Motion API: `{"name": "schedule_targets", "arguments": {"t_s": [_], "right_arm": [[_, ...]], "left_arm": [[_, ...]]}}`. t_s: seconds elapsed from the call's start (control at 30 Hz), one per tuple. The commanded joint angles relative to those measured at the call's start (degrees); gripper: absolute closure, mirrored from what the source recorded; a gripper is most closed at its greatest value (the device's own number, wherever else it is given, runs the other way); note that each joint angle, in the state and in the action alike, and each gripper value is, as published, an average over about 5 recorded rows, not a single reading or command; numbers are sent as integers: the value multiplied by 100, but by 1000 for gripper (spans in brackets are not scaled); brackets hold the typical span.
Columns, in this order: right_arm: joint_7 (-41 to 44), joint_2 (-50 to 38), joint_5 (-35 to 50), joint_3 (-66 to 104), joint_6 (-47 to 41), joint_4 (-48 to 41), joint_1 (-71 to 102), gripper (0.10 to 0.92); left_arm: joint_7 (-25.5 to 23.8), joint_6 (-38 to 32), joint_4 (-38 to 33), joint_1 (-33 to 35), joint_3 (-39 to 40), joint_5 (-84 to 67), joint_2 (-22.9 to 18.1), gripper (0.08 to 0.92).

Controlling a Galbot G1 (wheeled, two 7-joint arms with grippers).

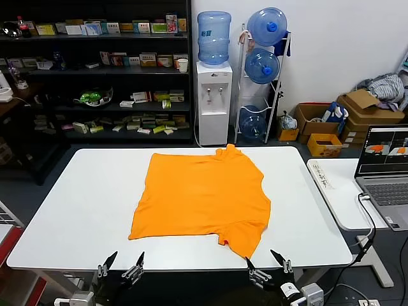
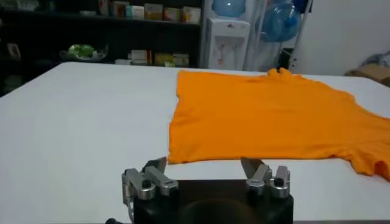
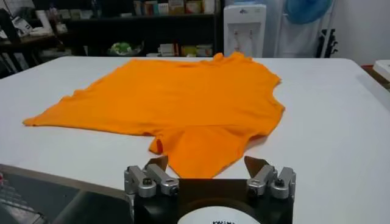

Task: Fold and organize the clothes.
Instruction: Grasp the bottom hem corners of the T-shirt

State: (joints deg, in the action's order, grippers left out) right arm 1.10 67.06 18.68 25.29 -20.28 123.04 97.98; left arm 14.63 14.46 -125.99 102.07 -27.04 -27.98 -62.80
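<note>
- An orange T-shirt point(image 1: 203, 194) is lying spread flat on the white table point(image 1: 83, 197), a little right of the table's middle, with its collar toward the right end and one short sleeve reaching toward the near right edge.
- No lettering or tag is showing on the shirt's upturned face; it is appearing plain orange in all three views.
- The left gripper point(image 1: 122, 263) is hovering just off the near edge of the table, left of the shirt, with its fingers point(image 2: 153, 173) standing wide apart and holding nothing.
- The right gripper point(image 1: 268, 262) is hovering at the near edge too, just beside the shirt's near sleeve, its fingers point(image 3: 158, 170) likewise spread wide and empty, apart from the cloth.
- In the right wrist view a white round label on the gripper body is carrying dark print, but it is cut off and too small to read.
- Behind the table a white water dispenser point(image 1: 213, 99) is standing with a blue bottle on top, and a rack point(image 1: 262, 76) of blue water bottles is standing next to it.
- Dark shelves point(image 1: 102, 70) at the far left are carrying many small boxes whose labels are too small to read.
- On a second table to the right an open laptop point(image 1: 384, 172) is showing orange shapes on its screen; cardboard boxes point(image 1: 357, 115) are sitting on the floor behind it.
</note>
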Motion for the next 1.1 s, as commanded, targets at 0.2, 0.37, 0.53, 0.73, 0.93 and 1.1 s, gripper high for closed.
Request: {"name": "schedule_targets", "arguments": {"t_s": [0.2,0.37,0.53,0.73,0.93,1.1], "right_arm": [[-543,-127,322,-359,-135,-422,-1000,203],[-931,-108,594,-858,-588,-863,-1786,203],[-1075,-54,853,-1233,-919,-1248,-2201,203],[-1148,-8,913,-1446,-1080,-1463,-2365,203],[-1140,-111,911,-1473,-1094,-1455,-2291,222],[-1162,-112,883,-1489,-1131,-1464,-2245,341]], "left_arm": [[-88,113,743,-1030,138,-347,133,177],[-27,405,1280,-1827,360,-609,204,177],[-60,444,1756,-2113,420,-707,312,177],[-65,451,1930,-2173,443,-826,285,177],[0,487,1949,-2115,459,-812,179,180],[0,476,2037,-2123,465,-776,170,256]]}}
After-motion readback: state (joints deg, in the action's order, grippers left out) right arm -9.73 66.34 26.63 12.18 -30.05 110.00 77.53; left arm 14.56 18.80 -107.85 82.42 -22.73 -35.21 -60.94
